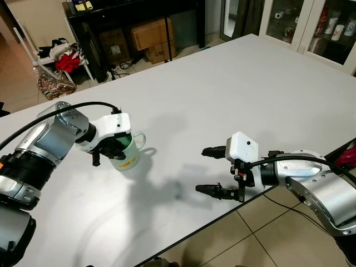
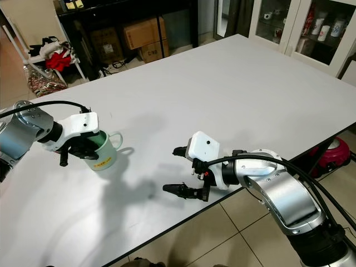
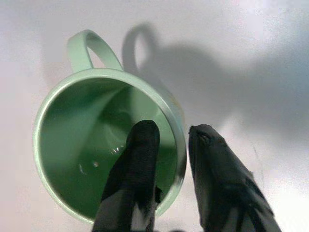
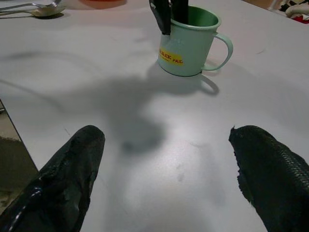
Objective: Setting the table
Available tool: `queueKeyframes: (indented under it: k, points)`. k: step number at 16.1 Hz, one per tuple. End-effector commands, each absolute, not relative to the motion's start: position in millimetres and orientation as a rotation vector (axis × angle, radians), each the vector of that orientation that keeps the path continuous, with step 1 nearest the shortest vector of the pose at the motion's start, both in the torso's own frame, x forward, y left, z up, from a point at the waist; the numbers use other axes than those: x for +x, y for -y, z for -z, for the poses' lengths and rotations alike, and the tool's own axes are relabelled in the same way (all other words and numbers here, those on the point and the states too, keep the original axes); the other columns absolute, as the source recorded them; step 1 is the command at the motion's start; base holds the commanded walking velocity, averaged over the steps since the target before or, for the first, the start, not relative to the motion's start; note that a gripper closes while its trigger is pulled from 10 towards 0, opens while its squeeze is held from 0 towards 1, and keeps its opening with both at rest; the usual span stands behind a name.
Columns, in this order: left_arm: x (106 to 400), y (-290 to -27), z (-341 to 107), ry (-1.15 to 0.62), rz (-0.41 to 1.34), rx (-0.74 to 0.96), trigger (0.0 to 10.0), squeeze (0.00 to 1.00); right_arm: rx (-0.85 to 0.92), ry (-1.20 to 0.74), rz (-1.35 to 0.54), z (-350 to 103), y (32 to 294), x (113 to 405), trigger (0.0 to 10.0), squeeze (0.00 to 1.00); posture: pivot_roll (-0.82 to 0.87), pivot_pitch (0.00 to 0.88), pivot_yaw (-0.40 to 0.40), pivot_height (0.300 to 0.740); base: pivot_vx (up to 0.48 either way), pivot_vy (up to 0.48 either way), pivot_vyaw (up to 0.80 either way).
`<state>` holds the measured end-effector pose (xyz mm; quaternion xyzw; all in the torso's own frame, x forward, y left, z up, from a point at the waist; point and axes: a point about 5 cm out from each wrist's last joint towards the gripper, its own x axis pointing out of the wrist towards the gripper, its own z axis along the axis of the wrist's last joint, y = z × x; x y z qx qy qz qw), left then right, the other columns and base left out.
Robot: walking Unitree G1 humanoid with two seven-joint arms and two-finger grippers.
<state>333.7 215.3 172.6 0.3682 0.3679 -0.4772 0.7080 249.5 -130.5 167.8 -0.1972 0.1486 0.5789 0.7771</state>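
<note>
Left gripper (image 3: 166, 159) straddles the rim wall of the green mug (image 1: 127, 156), one finger inside, one outside, mug standing on the white table (image 1: 233, 83); likely light, rigid, smooth-walled, so rim hold suits; right gripper (image 1: 214, 171) spread, empty.

Green mug (image 1: 127, 153): near wall and part of rim covered by left gripper (image 3: 169, 159) housing in the eye views; yellow label (image 4: 171, 58) print too small to read.
Spoon (image 4: 31, 8): handle cut off by the frame edge.
Orange-red object (image 4: 101, 3): mostly cut off, identity unclear.
Cabinet items (image 1: 334, 25): behind glass, too small to identify.
Right arm (image 1: 322, 192): cut off at the frame edge.
</note>
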Motion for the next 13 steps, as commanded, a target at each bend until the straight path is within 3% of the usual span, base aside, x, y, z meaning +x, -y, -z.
queueKeyframes:
  k: [1, 4, 5, 6, 7, 11, 13]
  points:
    - [338.5, -219.1, -185.9, -0.777, 1.018, 0.823, 10.0, 1.00, -0.424, -0.289, -1.262, -174.5, 127.3, 250.1, 10.0, 0.00, -0.08, 0.000, 0.169, 0.740, 0.000, 0.000, 0.00]
    - [341.1, -217.4, -214.4, -0.611, 0.981, 0.734, 10.0, 0.98, -0.400, -0.279, -1.232, -178.2, 133.8, 248.0, 10.0, 0.00, -0.08, 0.000, 0.173, 0.740, 0.000, 0.000, 0.00]
    - [338.3, -220.0, -224.5, -0.541, 0.962, 0.714, 10.0, 0.70, -0.384, -0.272, -1.211, -180.1, 138.0, 246.4, 10.0, 0.00, -0.08, 0.000, 0.176, 0.740, 0.000, 0.000, 0.00]
    - [331.9, -219.4, -232.7, -0.457, 0.965, 0.669, 10.0, 0.26, -0.346, -0.249, -1.187, -183.1, 140.4, 245.1, 10.0, 0.00, -0.09, 0.000, 0.180, 0.740, 0.000, 0.000, 0.00]
    - [323.8, -220.0, -238.4, -0.379, 0.958, 0.602, 10.0, 0.00, -0.292, -0.209, -1.155, -186.7, 141.7, 244.0, 10.0, 0.00, -0.09, 0.000, 0.180, 0.740, 0.000, 0.000, 0.00]
    - [284.0, -213.3, -235.5, -0.149, 0.870, 0.372, 10.0, 0.00, -0.105, -0.083, -0.977, -187.7, 134.1, 235.7, 10.0, 0.00, -0.09, 0.000, 0.177, 0.740, 0.000, 0.000, 0.00]
    - [269.3, -208.0, -238.5, 0.098, 0.557, 0.322, 10.0, 0.00, -0.037, -0.011, -0.807, -183.4, 130.3, 232.9, 10.0, 0.00, -0.08, 0.000, 0.169, 0.740, 0.000, 0.000, 0.00]
